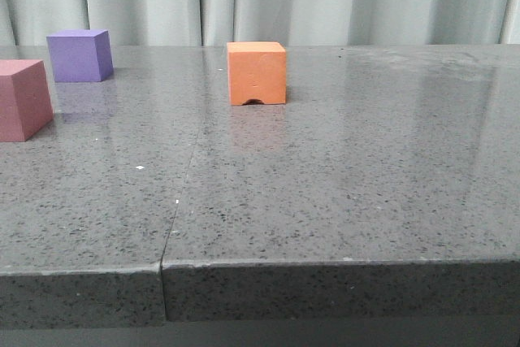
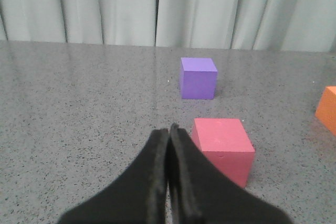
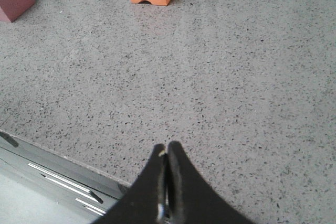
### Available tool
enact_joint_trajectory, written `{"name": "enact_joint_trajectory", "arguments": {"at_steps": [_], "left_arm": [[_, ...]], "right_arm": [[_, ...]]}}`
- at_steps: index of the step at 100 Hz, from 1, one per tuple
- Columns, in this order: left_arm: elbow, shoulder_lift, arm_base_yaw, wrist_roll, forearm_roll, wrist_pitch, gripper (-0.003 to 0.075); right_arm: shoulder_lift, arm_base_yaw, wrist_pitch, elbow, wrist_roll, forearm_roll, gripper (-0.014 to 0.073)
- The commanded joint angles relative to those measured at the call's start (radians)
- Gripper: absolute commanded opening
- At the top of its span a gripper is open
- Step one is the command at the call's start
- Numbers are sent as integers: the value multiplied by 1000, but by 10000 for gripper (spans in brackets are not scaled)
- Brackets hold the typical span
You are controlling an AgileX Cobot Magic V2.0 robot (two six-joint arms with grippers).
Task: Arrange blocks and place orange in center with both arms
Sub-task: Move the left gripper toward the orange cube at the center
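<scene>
Standing inside table edge [image 1: 325, 264]: orange cube [image 1: 257, 73]

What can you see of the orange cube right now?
The orange cube is a matte, foam-looking block with soft edges and a small arched notch cut into its bottom edge, facing the front camera. It stands upright and flat on the grey speckled table, near the middle of the front view, well apart from the pink cube and purple cube off to its left. Nothing rests on it and neither hand touches it. Its face shows faint scuffs.
</scene>
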Motion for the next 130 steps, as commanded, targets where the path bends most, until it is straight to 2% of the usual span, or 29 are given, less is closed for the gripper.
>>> {"name": "enact_joint_trajectory", "arguments": {"at_steps": [1,20,29,33,34,38,39,40,42,43,46,48,49,52,55,59,75,89,111,130], "left_arm": [[-100,105,2,1,-7,-13,-20],[-245,294,2,1,-7,56,-12],[-307,374,2,1,-7,72,59],[-333,403,2,1,-7,72,137],[-337,414,2,1,-7,72,137],[-366,447,2,1,-7,72,242],[-370,452,2,1,-7,72,242],[-374,457,2,1,-7,72,296],[-386,471,2,1,-7,72,334],[-393,480,2,1,-7,70,393],[-408,497,2,1,-7,68,452],[-419,510,2,1,-7,66,529],[-423,514,2,1,-7,66,529],[-438,532,2,1,-7,66,617],[-454,554,2,1,-7,68,673],[-476,577,2,1,-7,70,719],[-577,681,2,1,-9,93,657],[-687,778,-27,119,-38,155,657],[-877,939,-88,533,-329,249,657],[-1062,1090,-108,864,-602,439,657]], "right_arm": [[3,-1,-74,-25,-13,-10,-69],[3,-1,-74,-25,-13,-10,-69],[3,-1,-74,-25,-13,-10,-69],[3,-1,-74,-25,-13,-10,-69],[3,-1,-74,-25,-13,-10,-69],[3,-1,-74,-25,-13,-10,-69],[3,-1,-74,-25,-13,-10,-69],[3,-1,-74,-25,-13,-10,-69],[3,-1,-74,-25,-13,-10,-69],[3,-1,-74,-25,-13,-10,-69],[3,-1,-74,-25,-13,-10,-69],[3,-1,-74,-25,-13,-10,-69],[3,-1,-74,-25,-13,-10,-69],[3,-1,-74,-25,-13,-10,-69],[3,-1,-74,-25,-13,-10,-69],[3,-1,-74,-25,-13,-10,-69],[3,-1,-74,-25,-13,-10,-69],[3,-1,-74,-25,-13,-10,-69],[3,-1,-74,-25,-13,-10,-69],[3,-1,-74,-25,-13,-10,-69]]}}
